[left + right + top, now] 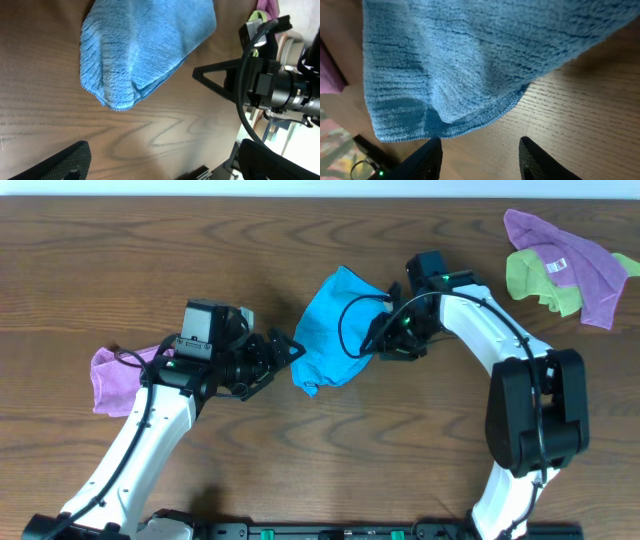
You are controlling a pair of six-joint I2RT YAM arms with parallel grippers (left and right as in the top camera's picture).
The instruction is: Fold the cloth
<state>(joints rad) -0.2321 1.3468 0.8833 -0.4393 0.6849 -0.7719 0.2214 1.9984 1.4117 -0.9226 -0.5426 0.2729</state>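
The cloth (pixel 335 330) lies crumpled between both grippers. The left gripper (pixel 162 147) is spread wide, the cloth just ahead of its tips. The right gripper (pixel 480 141) is parted too, grasping nothing, at the cloth's hem. The purple cloth (pixel 590 265) beyond the right arm has a white label (pixel 557 265), its print too small to read.

The cloth (pixel 470 60) was seen to be soft and fuzzy, with fine ribbed rows and a stitched edge, and no shine. The counter (pixel 330 470) was made of brown wood, smooth and dull, with dark wavy grain lines. The fingers (pixel 425 162) of the right hand (pixel 480 160) were made of black plastic with a matt look. The arm covers (pixel 480 320) were made of white plastic, smooth and a bit shiny. A purple cloth (pixel 115 375) was soft and matt too.
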